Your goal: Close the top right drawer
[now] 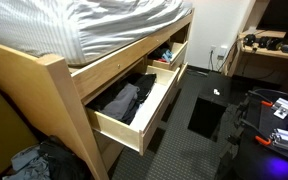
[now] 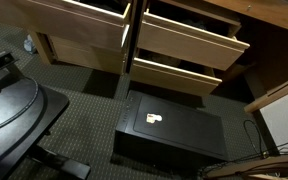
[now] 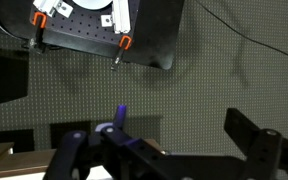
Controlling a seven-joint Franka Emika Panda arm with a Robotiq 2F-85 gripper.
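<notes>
The top right drawer is the far pale wood drawer under the bed. It stands pulled out, with small colourful odds and ends inside. In an exterior view its flat front juts out above a lower open drawer. My gripper shows only in the wrist view. It is open and empty, and it hangs over the dark carpet, apart from any drawer. A strip of pale wood lies at the bottom left of the wrist view.
The near drawer is open and holds dark clothes. A black box stands on the carpet in front of the drawers. A black perforated board with orange clamps stands raised above the floor. A desk stands by the far wall.
</notes>
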